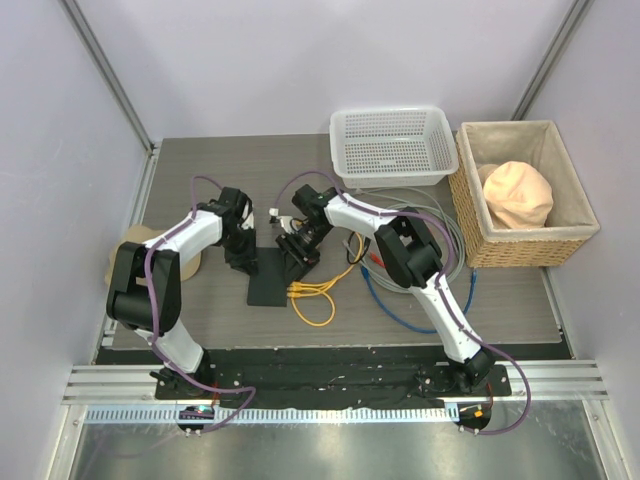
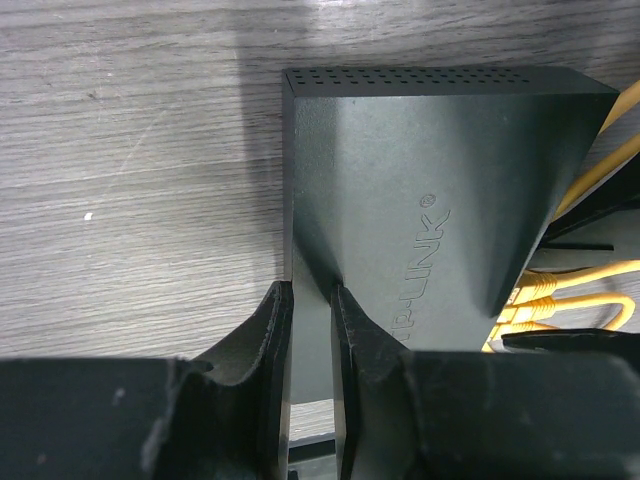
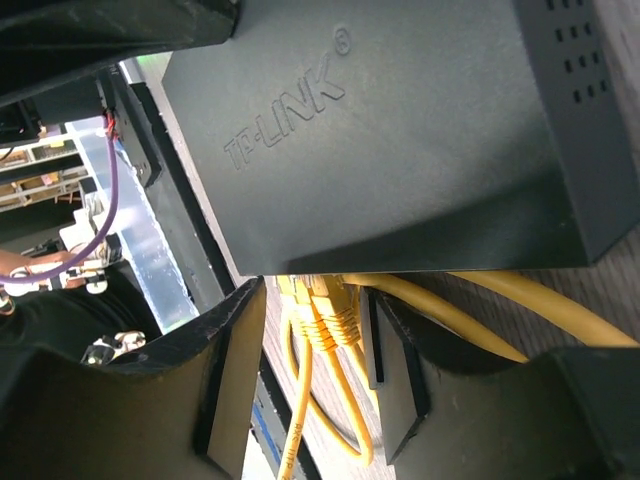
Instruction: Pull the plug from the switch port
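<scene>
Two arms meet over the switch (image 1: 267, 287) in the top view. It lies flat near the middle of the desk (image 1: 200, 170), partly covered by the left jaws on its left and the right jaws on its right. Yellow cable (image 1: 315, 303) loops out from its right side, and blue cable (image 1: 400, 300) and grey cable (image 1: 452, 240) trail farther right. A white basket (image 1: 392, 168) and a wicker basket (image 1: 520, 248) holding a peach lump (image 1: 518, 193) stand at the back right, well apart from the switch. A tan disc (image 1: 128, 255) sits half hidden behind the left arm. In the left wrist view the left jaws stand narrow, pinching the switch (image 2: 420, 200) by its edge. Yellow cable (image 2: 560, 300) shows beyond, and dark shapes there are cut off. In the right wrist view the right jaws stand half wide astride the yellow plugs (image 3: 325, 305) at the switch's (image 3: 400, 130) edge, with a gap beside the left pad. The sockets are hidden and the plugs are hard to count.
</scene>
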{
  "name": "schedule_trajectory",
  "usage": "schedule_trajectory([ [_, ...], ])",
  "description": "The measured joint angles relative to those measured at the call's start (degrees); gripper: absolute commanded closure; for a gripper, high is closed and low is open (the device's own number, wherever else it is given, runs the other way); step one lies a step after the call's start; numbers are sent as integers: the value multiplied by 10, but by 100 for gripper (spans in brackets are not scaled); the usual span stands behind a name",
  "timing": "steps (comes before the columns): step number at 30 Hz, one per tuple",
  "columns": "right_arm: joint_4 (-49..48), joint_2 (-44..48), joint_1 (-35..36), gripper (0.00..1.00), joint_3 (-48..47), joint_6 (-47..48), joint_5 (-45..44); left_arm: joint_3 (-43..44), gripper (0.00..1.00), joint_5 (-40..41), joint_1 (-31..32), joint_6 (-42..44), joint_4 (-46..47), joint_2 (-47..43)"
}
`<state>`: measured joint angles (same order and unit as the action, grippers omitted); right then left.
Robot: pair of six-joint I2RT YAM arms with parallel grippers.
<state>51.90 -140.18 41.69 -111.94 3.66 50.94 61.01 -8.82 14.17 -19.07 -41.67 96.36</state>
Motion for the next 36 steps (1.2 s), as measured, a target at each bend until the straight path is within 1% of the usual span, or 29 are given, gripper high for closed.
schedule_trajectory([
  [7,0,0,2,55,-2,-10,-17,0,86,0,0,0,0,1],
  [8,1,-1,2,61,-2,-10,-17,1,85,0,0,0,-1,1],
  [11,2,-2,2,68,-3,-7,-24,3,85,0,0,0,-2,2],
  [13,2,-4,2,71,-3,-5,-24,4,85,0,0,0,-4,3],
  [17,2,-6,2,80,-4,-3,-31,5,86,0,0,0,-5,4],
  [19,2,-6,2,81,-4,-4,-31,5,86,0,0,0,-5,4],
  [22,2,-7,2,87,-4,-4,-31,5,86,0,0,0,-5,4],
  [23,2,-7,2,92,-4,-4,-31,5,86,0,0,0,-5,4],
  [25,2,-7,2,99,-4,-2,-32,5,86,0,0,0,-5,4],
  [30,5,-5,2,99,-1,20,-33,5,86,0,0,0,-5,4],
  [36,-31,23,2,99,47,42,-33,5,87,-3,0,0,-4,4],
])
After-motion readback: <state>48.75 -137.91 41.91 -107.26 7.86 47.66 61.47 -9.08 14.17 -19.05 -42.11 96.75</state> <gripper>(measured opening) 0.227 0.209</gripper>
